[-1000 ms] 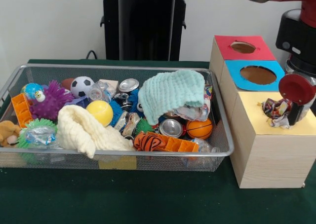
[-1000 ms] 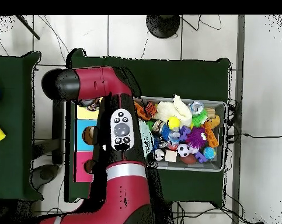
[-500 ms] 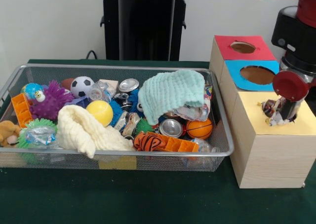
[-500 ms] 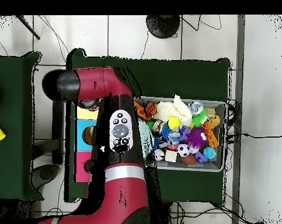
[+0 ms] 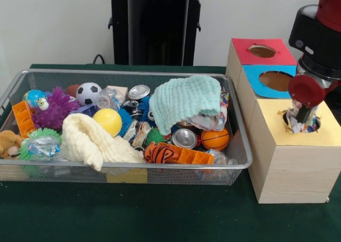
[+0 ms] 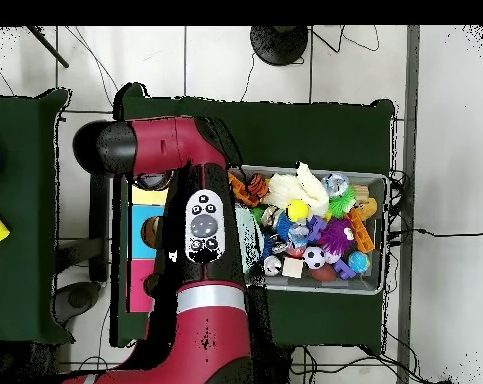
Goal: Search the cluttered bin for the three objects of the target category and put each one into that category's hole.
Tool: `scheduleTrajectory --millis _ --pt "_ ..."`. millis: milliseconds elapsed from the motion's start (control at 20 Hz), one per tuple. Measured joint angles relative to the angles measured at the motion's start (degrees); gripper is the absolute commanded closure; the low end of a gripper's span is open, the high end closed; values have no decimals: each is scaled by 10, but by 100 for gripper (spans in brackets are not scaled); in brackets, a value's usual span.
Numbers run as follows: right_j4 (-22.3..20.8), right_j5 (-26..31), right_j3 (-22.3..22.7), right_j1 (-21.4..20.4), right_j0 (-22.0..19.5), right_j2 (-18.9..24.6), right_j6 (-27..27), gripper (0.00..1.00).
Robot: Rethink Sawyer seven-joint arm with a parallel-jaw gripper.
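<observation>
My gripper [image 5: 301, 118] hangs over the hole in the yellow-topped box [image 5: 274, 129] at the right, shut on a crumpled, colourful wrapper [image 5: 294, 124]. The wrapper sits at the hole's rim, partly sunk in. The wire bin [image 5: 133, 73] to the left holds mixed clutter: crushed cans [image 5: 185, 138], a flattened can [image 5: 138, 91], balls and cloths. In the overhead view the red arm [image 6: 200, 250] covers the gripper and most of the boxes.
Behind the yellow box stand a blue-topped box [image 5: 254, 79] and a red-topped box [image 5: 242, 50], each with a hole. A teal cloth [image 5: 184, 101] and a cream cloth [image 5: 90, 140] drape over other items in the bin. The bin [image 6: 385, 235] lies right of the arm in the overhead view.
The gripper has carried the wrapper left, from above the yellow box's right edge to its hole.
</observation>
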Motion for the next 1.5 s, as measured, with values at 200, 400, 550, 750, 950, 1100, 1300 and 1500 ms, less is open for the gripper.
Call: scheduleTrajectory --millis 200,400,550,750,950,1100,1300,1500 --pt "0 0 0 1 0 0 0 100" --pt "0 -8 0 4 -3 6 0 100" --pt "0 -21 0 10 -9 15 0 100" --pt "0 -34 0 20 -19 34 0 100" --pt "-1 -47 2 35 -30 50 0 100" --pt "-2 -57 2 46 -36 59 0 100" --pt "-3 -69 3 51 -41 65 0 100" --pt "-3 -70 5 50 -41 65 0 100"
